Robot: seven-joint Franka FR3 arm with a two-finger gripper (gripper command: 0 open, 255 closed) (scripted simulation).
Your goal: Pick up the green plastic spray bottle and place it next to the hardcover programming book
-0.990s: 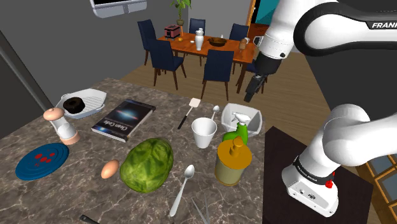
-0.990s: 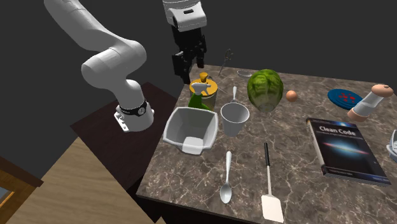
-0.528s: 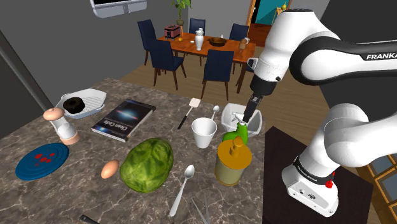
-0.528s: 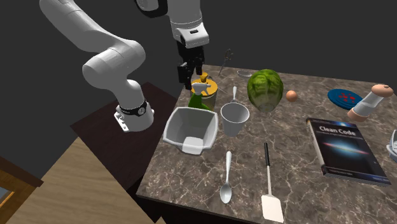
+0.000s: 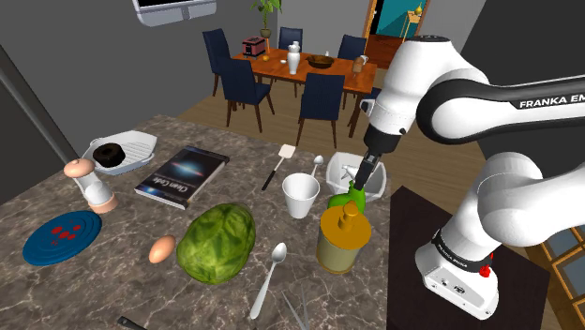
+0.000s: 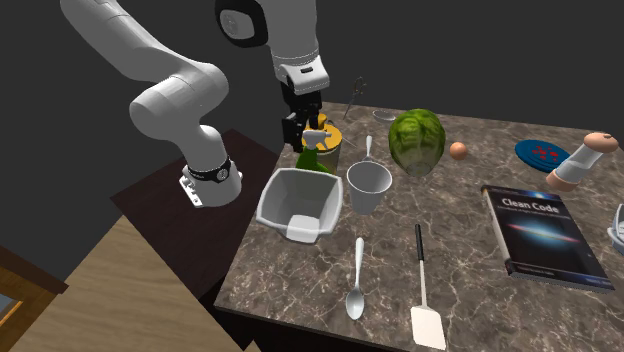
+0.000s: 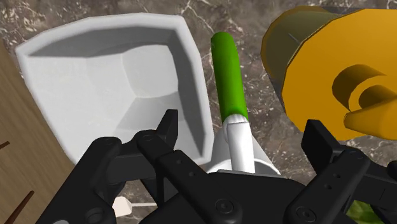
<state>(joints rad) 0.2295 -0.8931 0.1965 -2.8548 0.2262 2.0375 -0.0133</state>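
Gripper [image 5: 367,174] hangs over the counter [image 5: 253,184], fingers [image 7: 167,127] apart on either side of the green bottle [image 5: 352,198] at its white head, which stands between white bin [image 5: 380,172] and yellow jar [image 5: 342,240], well apart from the book [image 5: 183,175].

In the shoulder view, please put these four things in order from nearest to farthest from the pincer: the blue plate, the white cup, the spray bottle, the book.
1. Spray bottle: right below the pincer.
2. White cup: just to the view's left of the bottle.
3. Book: much farther to the view's left.
4. Blue plate: at the view's far left, lower than the book.
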